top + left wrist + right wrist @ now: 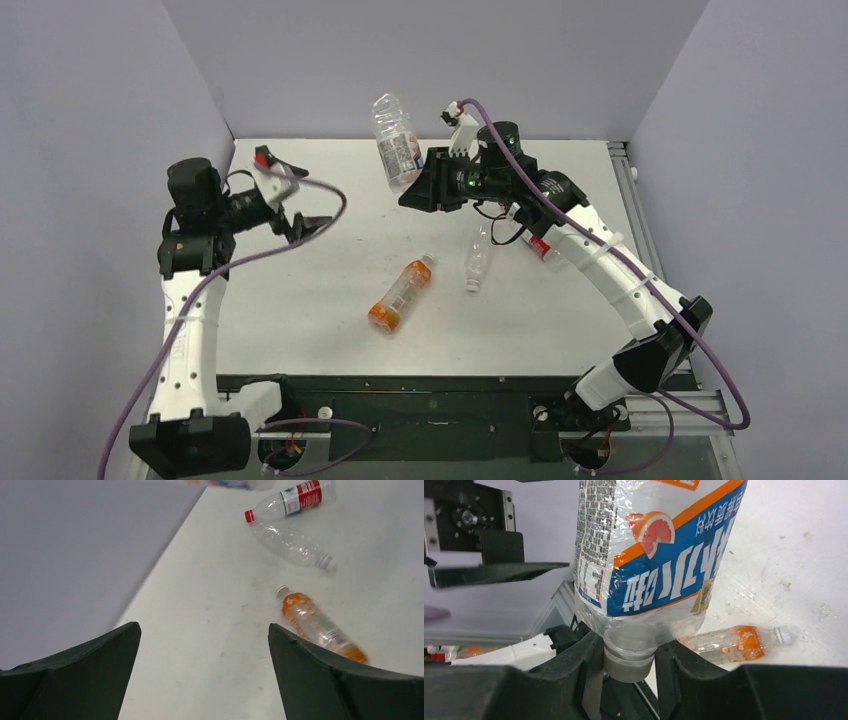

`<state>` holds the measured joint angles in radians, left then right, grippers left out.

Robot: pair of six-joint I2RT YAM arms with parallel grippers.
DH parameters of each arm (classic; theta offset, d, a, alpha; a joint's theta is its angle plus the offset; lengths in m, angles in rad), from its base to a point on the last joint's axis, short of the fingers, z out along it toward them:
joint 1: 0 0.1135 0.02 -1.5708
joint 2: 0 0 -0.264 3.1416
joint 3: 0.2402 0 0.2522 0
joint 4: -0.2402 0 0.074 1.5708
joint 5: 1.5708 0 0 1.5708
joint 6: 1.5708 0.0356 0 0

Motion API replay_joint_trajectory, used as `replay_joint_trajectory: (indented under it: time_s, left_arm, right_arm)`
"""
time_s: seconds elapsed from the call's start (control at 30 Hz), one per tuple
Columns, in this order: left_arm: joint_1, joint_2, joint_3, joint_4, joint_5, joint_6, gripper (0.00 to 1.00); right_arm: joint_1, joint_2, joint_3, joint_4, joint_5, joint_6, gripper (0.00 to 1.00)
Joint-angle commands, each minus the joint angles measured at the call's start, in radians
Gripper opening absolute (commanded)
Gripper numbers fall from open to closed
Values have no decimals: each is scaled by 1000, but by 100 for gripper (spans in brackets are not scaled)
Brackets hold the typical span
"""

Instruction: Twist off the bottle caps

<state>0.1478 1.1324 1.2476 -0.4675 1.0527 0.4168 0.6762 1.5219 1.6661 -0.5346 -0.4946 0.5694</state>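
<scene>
Closed tight around a whitish cap (629, 669) in the right gripper (629, 652), with the labelled bottle (659, 555) upended above the jaws, lifted off the table (300, 330). Likely held so to pin the cap while the body gets turned. Well apart, left gripper (204, 627) spread wide and empty, probably waiting to take that body. Below on the table, 3 more capped bottles: orange bottle (398, 297), clear bottle (478, 258), and 1 with a red cap (249, 516). Back wall close behind the lifted bottle; open room toward the table's middle.
</scene>
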Motion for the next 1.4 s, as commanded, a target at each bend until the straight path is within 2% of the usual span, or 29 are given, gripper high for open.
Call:
replay_joint_trajectory:
  time_s: [0.0, 0.03, 0.07, 0.1, 0.17, 0.33, 0.47, 0.67, 0.77, 1.07, 1.23, 1.37]
  left_arm:
    - [-121, -126, -27, -161, -45, 938, 97]
    - [-175, -165, -89, -53, -76, 993, 97]
    - [-198, -185, -126, 13, -88, 1004, 97]
    - [-243, -219, -193, 155, -101, 1002, 96]
    - [-297, -249, -255, 266, -106, 1013, 96]
    - [-417, -252, -214, 85, -166, 1282, 97]
    - [-452, -245, -226, 60, -194, 1422, 97]
    - [-476, -189, -170, -212, -297, 1715, 97]
    - [-493, -162, -141, -244, -339, 1742, 97]
    - [-556, -168, -144, -216, -396, 1641, 99]
    - [-586, -179, -158, -273, -464, 1684, 73]
    - [-597, -190, -167, -302, -503, 1684, 56]
  right_arm:
    - [33, 49, 83, -130, -94, -66, 0]
    - [40, 56, 103, -166, -91, -88, 0]
    - [56, 67, 112, -184, -82, -99, 0]
    - [64, 73, 128, -222, -76, -120, 0]
    - [89, 85, 145, -276, -35, -148, 0]
    - [141, 82, 152, -350, 33, -188, 0]
    - [185, 88, 175, -401, 69, -206, 0]
    - [246, 112, 227, -471, 116, -232, 0]
    - [275, 136, 256, -507, 148, -247, 0]
    - [335, 209, 346, -634, 279, -286, 0]
    - [349, 247, 453, -683, 315, -311, 0]
    - [356, 261, 497, -692, 342, -324, 0]
